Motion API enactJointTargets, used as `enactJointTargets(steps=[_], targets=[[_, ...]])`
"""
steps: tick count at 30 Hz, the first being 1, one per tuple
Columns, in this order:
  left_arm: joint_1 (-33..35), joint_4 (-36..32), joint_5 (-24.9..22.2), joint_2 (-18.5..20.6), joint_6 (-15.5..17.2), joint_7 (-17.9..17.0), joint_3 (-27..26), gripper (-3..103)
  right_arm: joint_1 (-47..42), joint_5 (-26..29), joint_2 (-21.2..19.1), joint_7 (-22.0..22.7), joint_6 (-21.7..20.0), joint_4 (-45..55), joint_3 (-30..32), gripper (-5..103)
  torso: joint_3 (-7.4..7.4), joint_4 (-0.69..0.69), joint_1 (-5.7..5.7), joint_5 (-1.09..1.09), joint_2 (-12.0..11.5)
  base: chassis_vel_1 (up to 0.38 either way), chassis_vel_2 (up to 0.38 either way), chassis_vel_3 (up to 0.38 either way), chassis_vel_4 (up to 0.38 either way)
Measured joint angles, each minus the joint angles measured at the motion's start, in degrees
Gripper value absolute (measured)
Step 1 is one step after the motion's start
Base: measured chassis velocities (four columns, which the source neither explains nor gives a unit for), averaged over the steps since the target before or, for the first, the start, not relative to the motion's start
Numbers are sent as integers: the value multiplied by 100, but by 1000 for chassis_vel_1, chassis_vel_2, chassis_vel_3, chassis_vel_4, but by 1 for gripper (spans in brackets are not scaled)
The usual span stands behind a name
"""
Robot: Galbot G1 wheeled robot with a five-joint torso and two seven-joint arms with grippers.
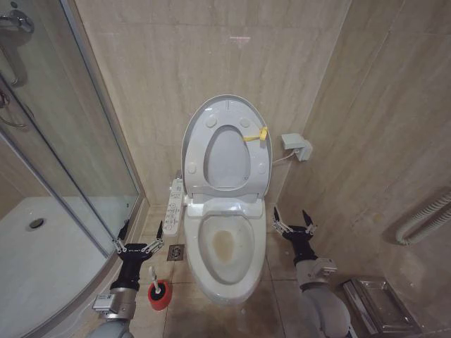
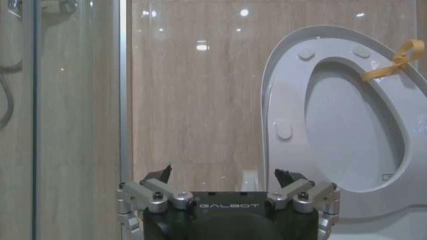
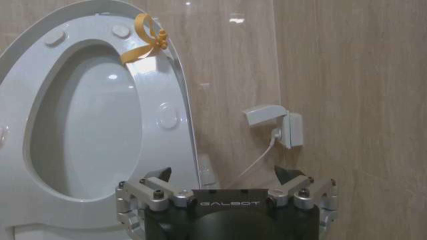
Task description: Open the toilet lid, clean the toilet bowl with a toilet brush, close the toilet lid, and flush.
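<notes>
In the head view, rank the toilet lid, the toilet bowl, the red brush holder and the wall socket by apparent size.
1. toilet lid, raised
2. toilet bowl, somewhat smaller, though nearer the camera
3. red brush holder
4. wall socket, close to the holder, so unsure

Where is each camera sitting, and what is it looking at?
Head view: up on the robot's head, looking down at the toilet bowl and raised toilet lid; the left hand, right hand and toilet brush show.
Left wrist view: low on the left arm, facing the wall; the open left hand shows.
Right wrist view: low on the right arm, facing the wall; the open right hand shows.
Shared: all three show the lid.
</notes>
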Motion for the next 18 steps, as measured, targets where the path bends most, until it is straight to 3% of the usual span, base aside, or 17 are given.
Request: enactJointTargets(steps=[18], targets=[[0, 0, -1, 0, -1, 0, -1, 100, 0, 0, 0, 0, 0, 0, 0, 100, 0, 0, 0, 0, 0, 0, 0, 0, 0]])
